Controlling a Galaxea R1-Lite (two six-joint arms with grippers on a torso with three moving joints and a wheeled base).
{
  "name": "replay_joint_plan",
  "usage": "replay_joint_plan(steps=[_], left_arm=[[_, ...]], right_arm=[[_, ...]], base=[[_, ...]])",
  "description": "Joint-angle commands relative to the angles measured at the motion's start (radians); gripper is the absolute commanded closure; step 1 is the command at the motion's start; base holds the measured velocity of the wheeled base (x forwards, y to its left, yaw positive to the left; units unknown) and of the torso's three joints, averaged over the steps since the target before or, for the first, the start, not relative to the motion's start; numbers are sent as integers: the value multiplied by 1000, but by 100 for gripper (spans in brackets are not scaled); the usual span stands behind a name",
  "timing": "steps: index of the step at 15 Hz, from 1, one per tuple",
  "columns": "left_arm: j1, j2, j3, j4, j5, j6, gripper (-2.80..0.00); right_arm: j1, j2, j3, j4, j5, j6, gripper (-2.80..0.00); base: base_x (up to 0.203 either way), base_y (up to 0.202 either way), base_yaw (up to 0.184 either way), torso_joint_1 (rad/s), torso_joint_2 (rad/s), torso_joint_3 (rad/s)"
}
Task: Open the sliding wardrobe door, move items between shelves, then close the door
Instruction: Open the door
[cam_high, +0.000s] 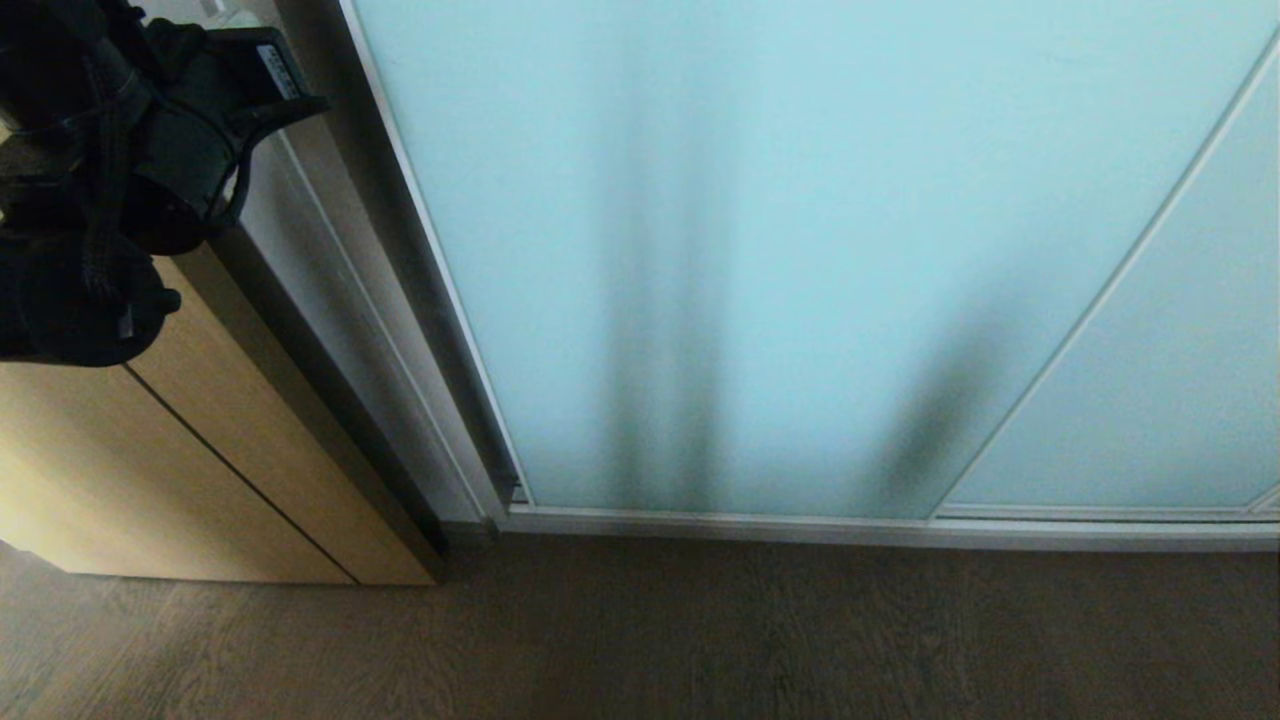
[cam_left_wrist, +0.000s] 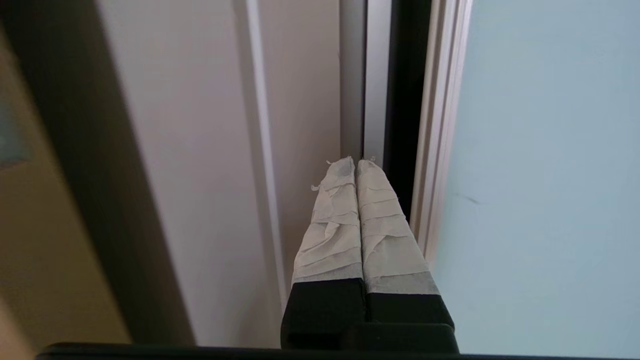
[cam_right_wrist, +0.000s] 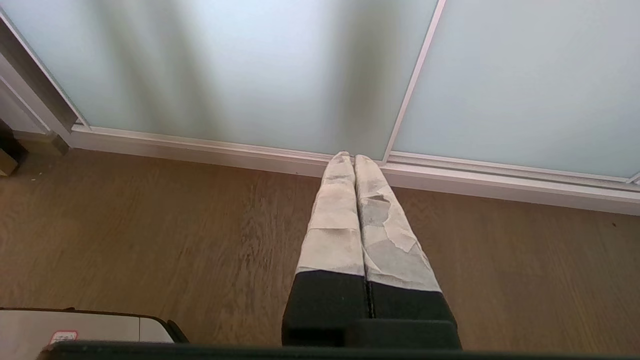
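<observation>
1. Beside the wood cabinet, the left gripper points its pinched, empty fingers at the sliding door edge, likely to push it open.
2. Near the floor, the right gripper hangs closed, empty, idle.

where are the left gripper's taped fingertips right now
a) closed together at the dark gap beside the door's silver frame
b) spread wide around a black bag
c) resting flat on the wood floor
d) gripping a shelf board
a: in the left wrist view the left gripper has its fingers pressed together, tips at the dark gap beside the silver-framed edge of the sliding wardrobe door.
</observation>
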Motion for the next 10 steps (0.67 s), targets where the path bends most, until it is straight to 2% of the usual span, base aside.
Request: replay_joint_plan(steps=[1, 5, 10], left_arm=[[1, 56, -62, 4, 7, 1, 0], [0, 123, -146, 49, 31, 1, 0], [0, 233, -337, 129, 32, -12, 0]], right_arm=[[0, 1, 1, 0, 0, 0, 0], [0, 1, 0, 0, 0, 0, 0], [0, 1, 0, 0, 0, 0, 0]], base=[[0, 0, 0, 0, 0, 0], [0, 0, 0, 0, 0, 0], [0, 0, 0, 0, 0, 0]])
